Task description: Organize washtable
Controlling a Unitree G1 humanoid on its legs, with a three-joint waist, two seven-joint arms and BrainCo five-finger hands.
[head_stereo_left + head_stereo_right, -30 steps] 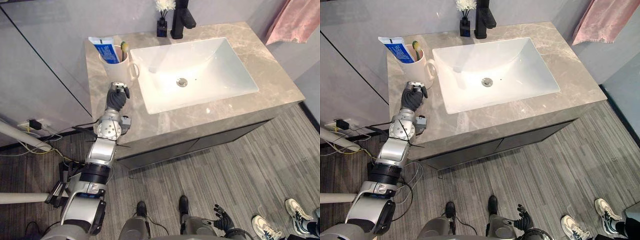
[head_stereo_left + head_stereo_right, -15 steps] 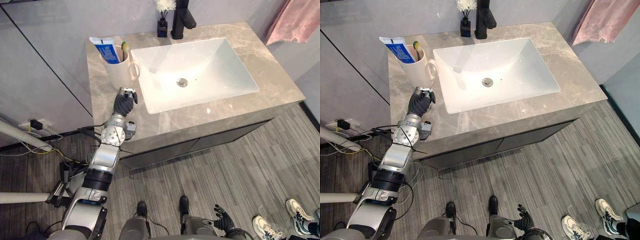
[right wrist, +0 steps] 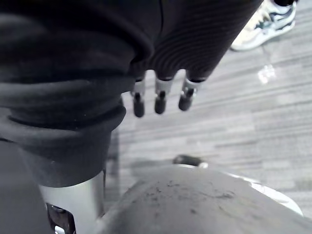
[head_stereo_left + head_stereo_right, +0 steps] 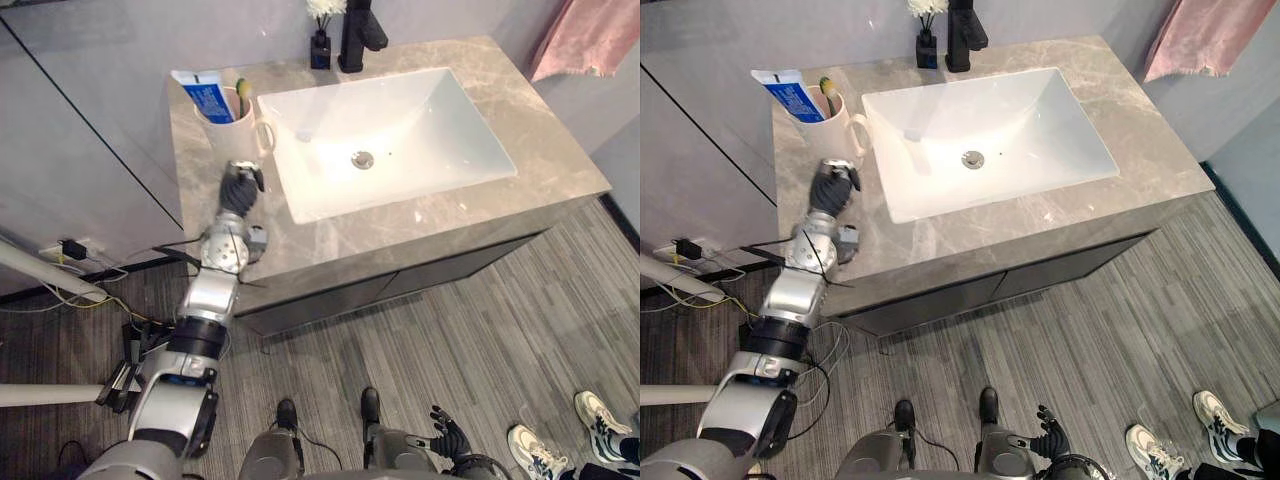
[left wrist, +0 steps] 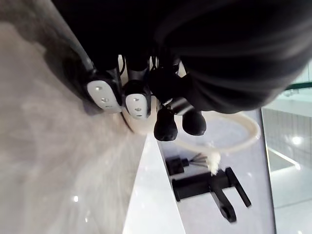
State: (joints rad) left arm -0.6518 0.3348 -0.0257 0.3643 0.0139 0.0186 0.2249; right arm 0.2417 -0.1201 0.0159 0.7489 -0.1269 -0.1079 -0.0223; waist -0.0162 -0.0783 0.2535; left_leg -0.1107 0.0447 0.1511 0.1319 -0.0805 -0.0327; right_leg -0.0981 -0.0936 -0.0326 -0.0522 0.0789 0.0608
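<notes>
Marble-look grey-brown stone forms the washtable counter (image 4: 420, 225), smooth and glossy with pale veins, and most of the tidying looks done. The blue-and-white toothpaste tube (image 4: 205, 96) and the toothbrush (image 4: 242, 93) already stand in the cream ceramic mug (image 4: 238, 136) at the counter's back left corner, beside the white rectangular basin (image 4: 410, 125), whose glazed bowl is bare but for its round metal drain (image 4: 363, 159). My left hand (image 4: 239, 192) sits low over the counter just in front of the mug, near its handle but apart from it. Its fingers are curled in and, as far as the close wrist view lets me judge, they hold nothing. My right hand (image 3: 159, 100) hangs down toward the floor, fingers slack and straight. Behind the basin a matte black tap (image 4: 358, 35) and a small black vase of white flowers (image 4: 321, 45) stand upright, and a soft pink towel (image 4: 590, 35) hangs off to the right. I judge little is left, perhaps squaring the mug to the wall.
</notes>
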